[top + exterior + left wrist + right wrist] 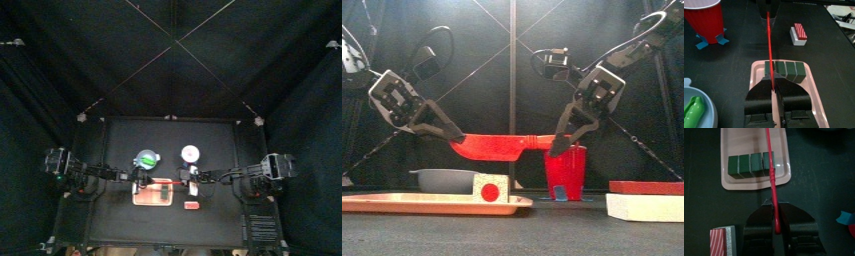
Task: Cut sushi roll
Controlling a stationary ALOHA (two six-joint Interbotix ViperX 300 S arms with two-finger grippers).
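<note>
A dark green sushi roll (pixel 791 70) with score lines lies on a pink tray (pixel 817 100); its white end with a red centre faces the front view (pixel 489 190). A red knife (pixel 502 148) hangs level a little above the roll. My left gripper (pixel 452 138) is shut on one end of it and my right gripper (pixel 560 145) is shut on the other. In the left wrist view the blade (pixel 769 50) runs edge-on from the gripper (pixel 774 87) over one end of the roll. The right wrist view shows the same: gripper (pixel 775 208), blade (pixel 771 173), roll (pixel 747 165).
A red cup (pixel 567 172) on a blue holder stands behind the tray (pixel 422 203). A grey bowl (pixel 442 180) holding something green (pixel 694 110) sits to the left. A red-and-white striped box (pixel 647 200) lies at the right.
</note>
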